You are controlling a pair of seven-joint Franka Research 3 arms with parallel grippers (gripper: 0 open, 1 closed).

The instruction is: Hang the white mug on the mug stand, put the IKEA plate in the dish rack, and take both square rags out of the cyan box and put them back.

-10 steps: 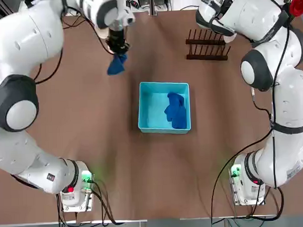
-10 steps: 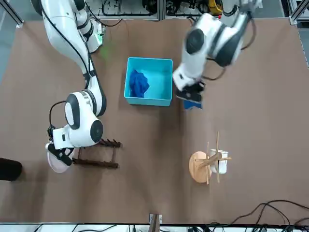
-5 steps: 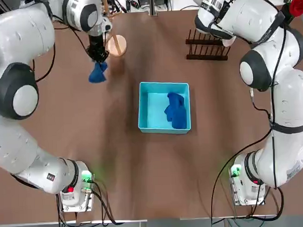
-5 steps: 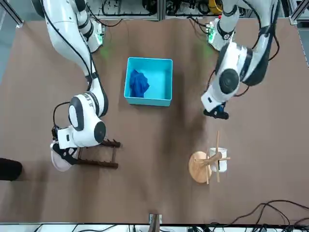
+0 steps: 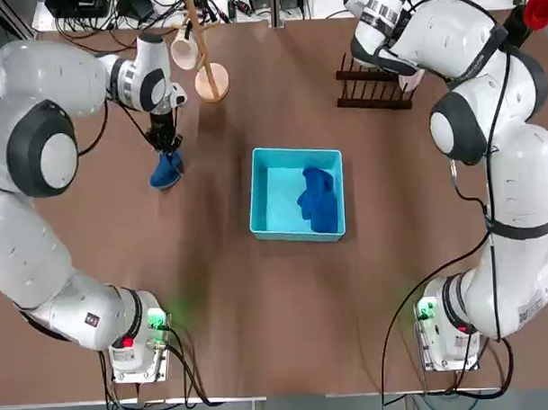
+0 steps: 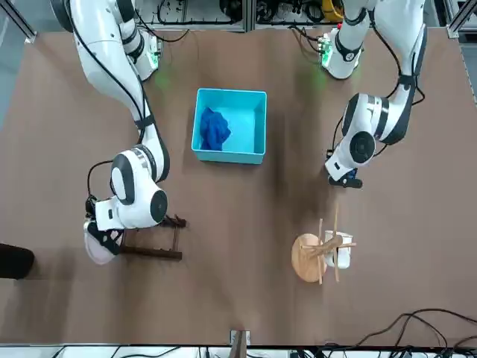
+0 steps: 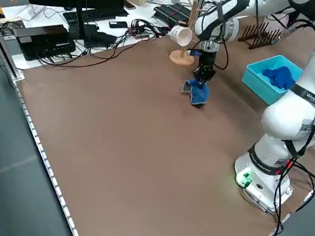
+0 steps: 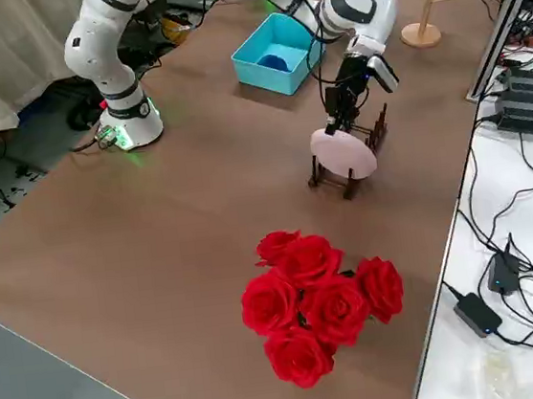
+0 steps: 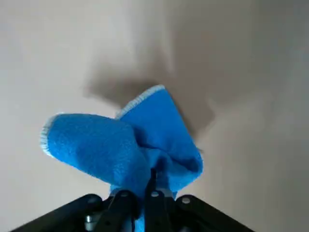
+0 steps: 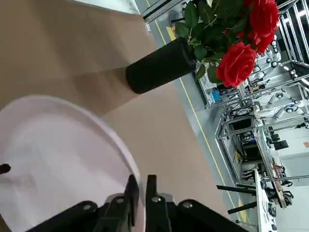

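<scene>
Two blue rags (image 5: 166, 169), one cyan box (image 5: 267, 225), one plate (image 8: 343, 153), one mug (image 5: 184, 52), perhaps six roses (image 8: 318, 298).

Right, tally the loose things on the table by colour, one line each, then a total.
Blue rags: 2, one held by the left gripper, one in the box
Cyan box: 1
White mug: 1
White plate: 1
Light wooden stand: 1
Dark rack: 1
Black vase of roses: 1
Total: 8

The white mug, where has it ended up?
In the top view the white mug hangs on the mug stand at the table's far edge, on the robot's left side.
</scene>
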